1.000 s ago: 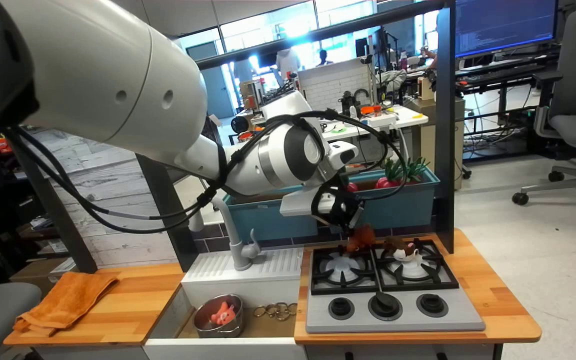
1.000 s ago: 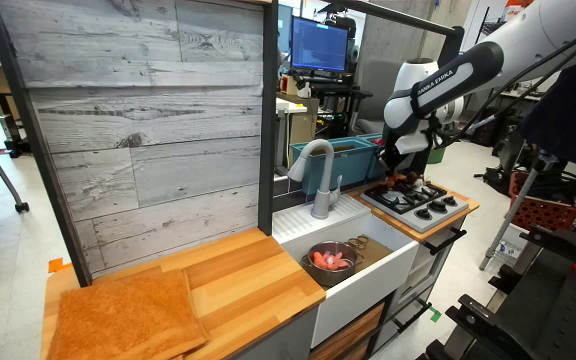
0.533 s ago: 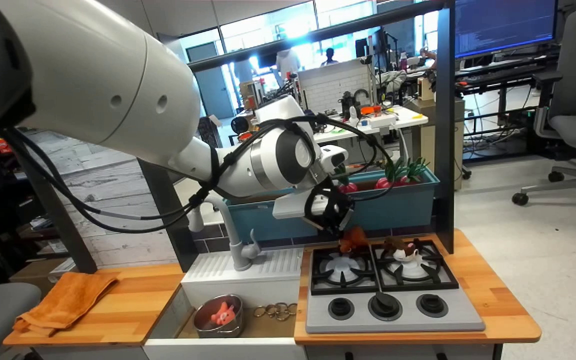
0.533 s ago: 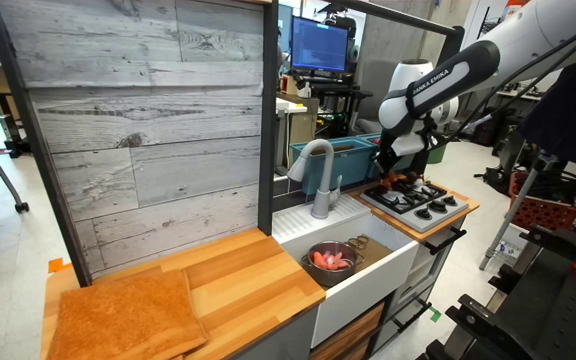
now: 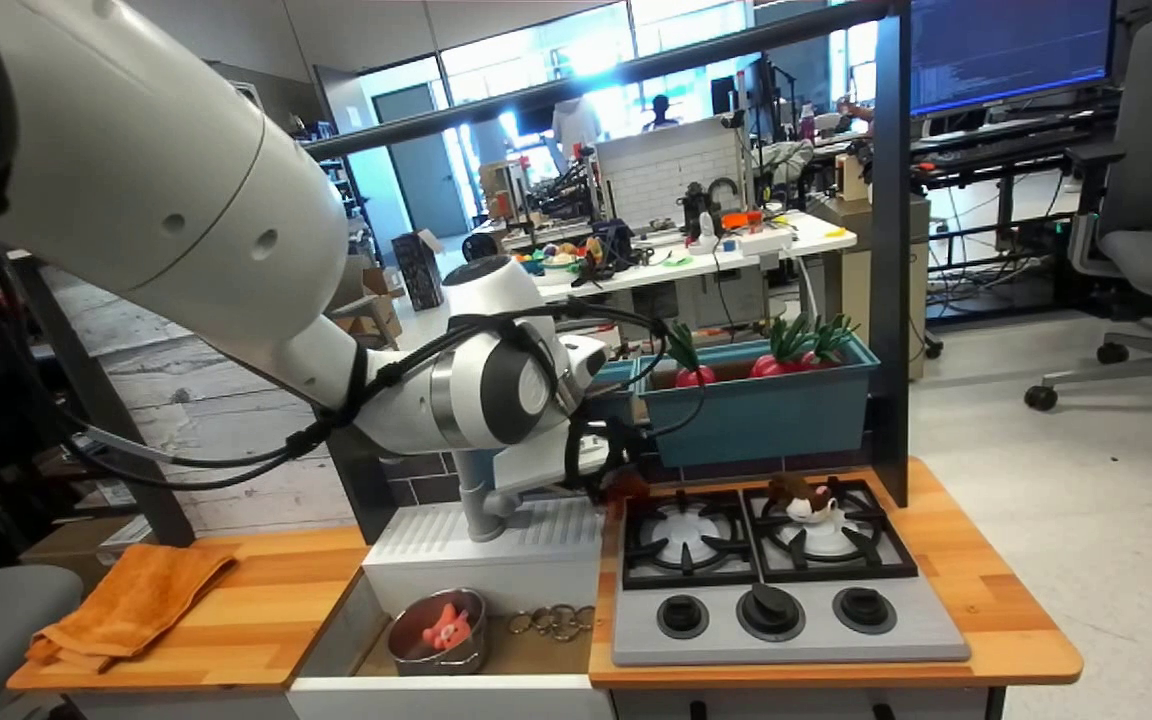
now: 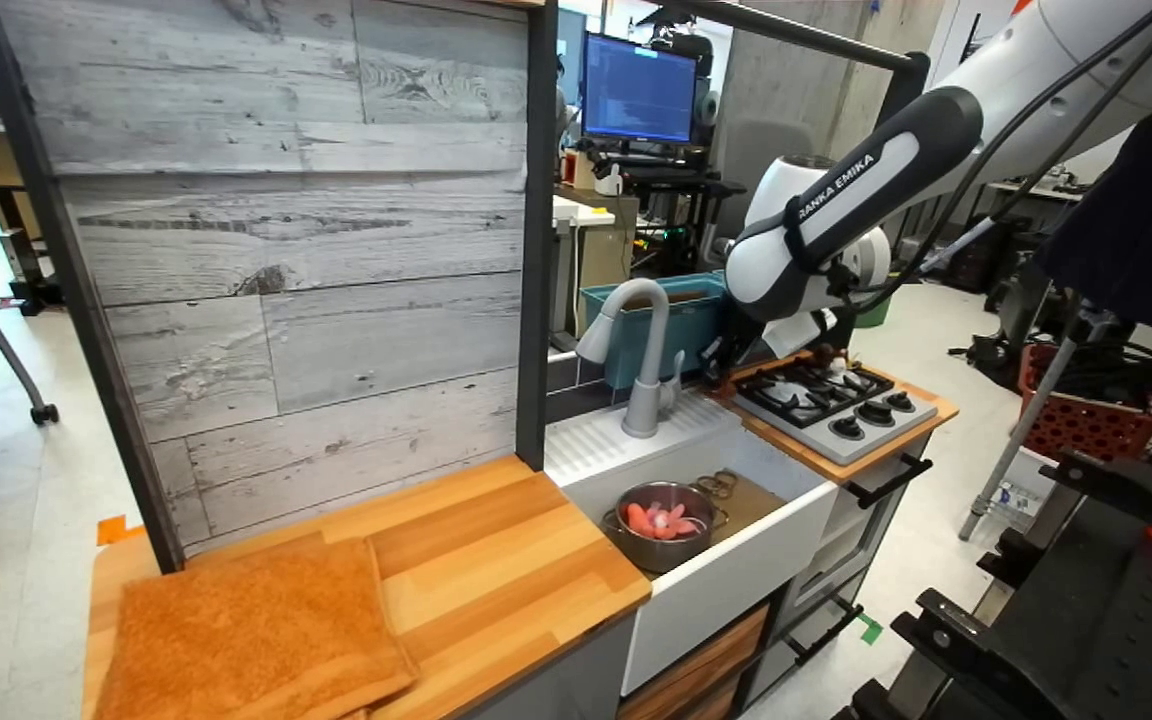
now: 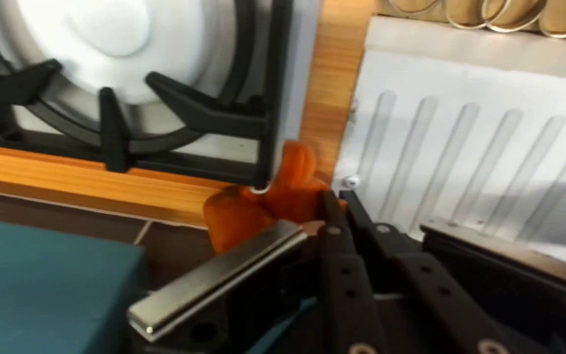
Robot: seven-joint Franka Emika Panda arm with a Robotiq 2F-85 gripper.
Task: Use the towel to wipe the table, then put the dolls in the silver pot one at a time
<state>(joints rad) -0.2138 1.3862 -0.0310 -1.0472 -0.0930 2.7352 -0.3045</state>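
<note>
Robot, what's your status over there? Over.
Gripper shut on orange doll. Doll not yet in silver pot. Faucet nearby, possibly in the way.

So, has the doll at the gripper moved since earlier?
Yes: in an exterior view, the orange doll has shifted along the back of the stove toward the sink.

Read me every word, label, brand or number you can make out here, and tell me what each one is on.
"RANKA EMIKA" on the robot arm, in an exterior view; any letter before the R isn't clear.
Screen text on the monitor, in both exterior views: too small to read.
Print on the white container by the red basket: too small to read.
Wrist view: none readable.
</note>
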